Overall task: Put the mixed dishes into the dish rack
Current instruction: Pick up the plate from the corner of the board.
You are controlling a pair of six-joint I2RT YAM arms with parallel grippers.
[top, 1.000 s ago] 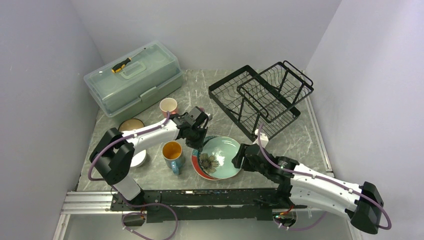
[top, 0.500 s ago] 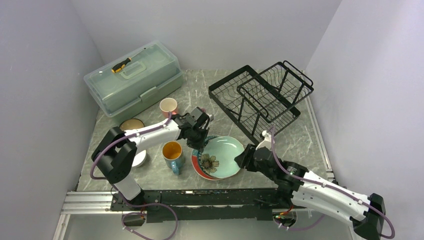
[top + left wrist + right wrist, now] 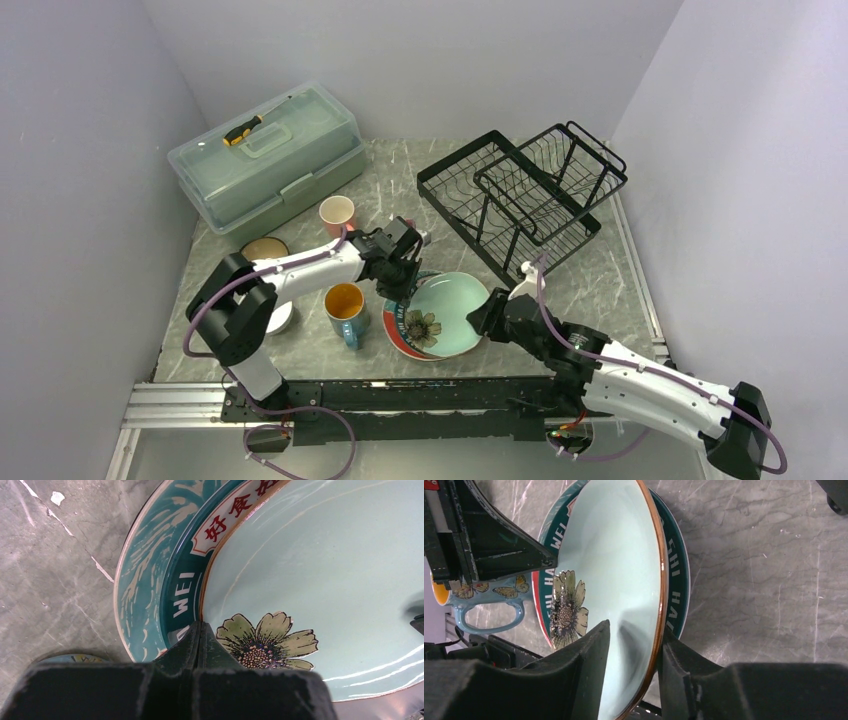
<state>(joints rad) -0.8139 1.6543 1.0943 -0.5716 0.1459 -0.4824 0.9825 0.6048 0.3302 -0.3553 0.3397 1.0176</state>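
A pale green plate [image 3: 452, 300] with a painted flower lies tilted on the teal-and-red patterned plate [image 3: 397, 335] near the table's front. My left gripper [image 3: 404, 290] is shut with nothing in it, its tips [image 3: 201, 626] pressed against the green plate's [image 3: 325, 580] left rim, over the patterned plate [image 3: 175, 580]. My right gripper [image 3: 636, 630] straddles the green plate's [image 3: 619, 555] right rim, one finger inside and one outside against the edge. The black wire dish rack [image 3: 520, 190] stands behind, with no dishes in it.
The blue mug with an orange inside [image 3: 345, 305] stands just left of the plates, the pink mug [image 3: 337, 213] farther back. A tan bowl [image 3: 263, 250] and a white bowl [image 3: 280, 318] sit by the left arm. A green lidded box [image 3: 265, 160] carries a screwdriver [image 3: 243, 128].
The right gripper's jaws have narrowed around the green plate's right rim. The plate has shifted slightly to the right, and the left gripper has stayed shut at its left rim.
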